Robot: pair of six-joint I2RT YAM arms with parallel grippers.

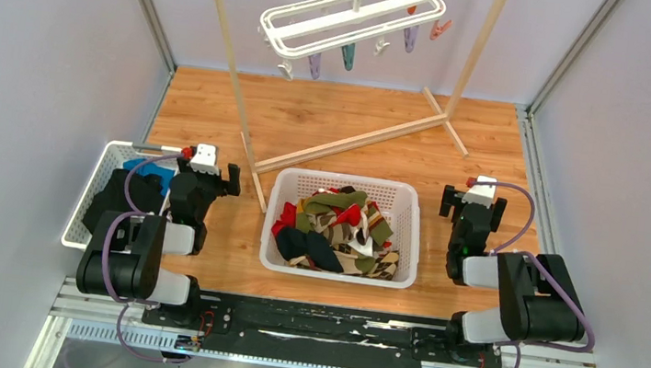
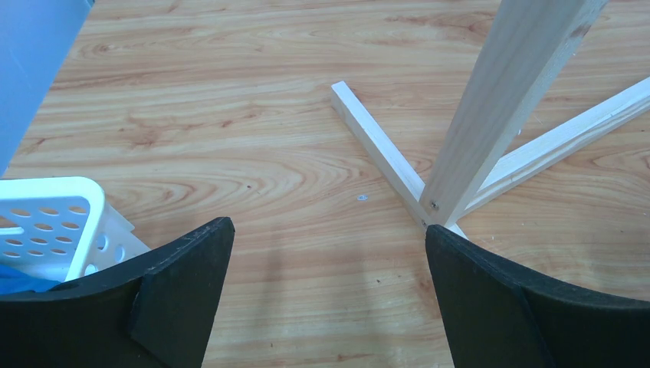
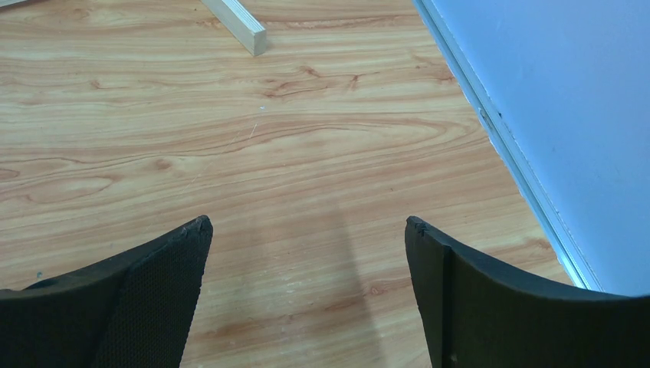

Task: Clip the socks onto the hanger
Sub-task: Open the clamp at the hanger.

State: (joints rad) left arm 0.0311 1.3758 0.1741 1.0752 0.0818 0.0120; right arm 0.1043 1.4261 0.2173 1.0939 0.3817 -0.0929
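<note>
Your wooden bench carries a tall wooden rack set at an angle across its far half, and the hanger hangs by its hook from the rack's metal bar, tilted, well above the boards. At the centre of the near half stands a white basket, and the socks all lie heaped inside it, red, olive, tan, white and navy tangled together. A second white basket sits at the left edge with a dark bundle and some blue cloth in it. Your left hand is released, jaws spread wide and holding nothing, over bare boards just beside the rack's near foot. Your right hand is likewise released and empty, over bare bench near the right wall. Small clips dangle under the hanger, none holding a sock.
</note>
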